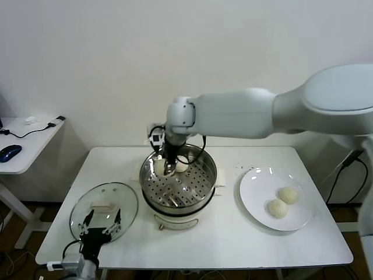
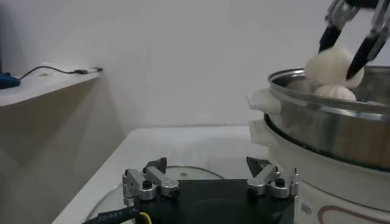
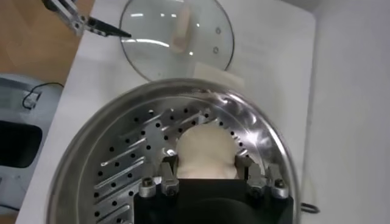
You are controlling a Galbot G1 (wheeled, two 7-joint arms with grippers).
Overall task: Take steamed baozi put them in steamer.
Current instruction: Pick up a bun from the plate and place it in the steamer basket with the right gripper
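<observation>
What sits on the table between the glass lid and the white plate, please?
The steamer stands between the glass lid and white plate, seen in the head view; the right gripper holds a baozi inside it.

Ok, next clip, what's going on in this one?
The right gripper is over the steamer, closed on a baozi just above the perforated tray, beside another bun already in the pot. Two more baozi wait on the white plate to the robot's right. The left gripper is open and idle over the glass lid lying on the table.
</observation>
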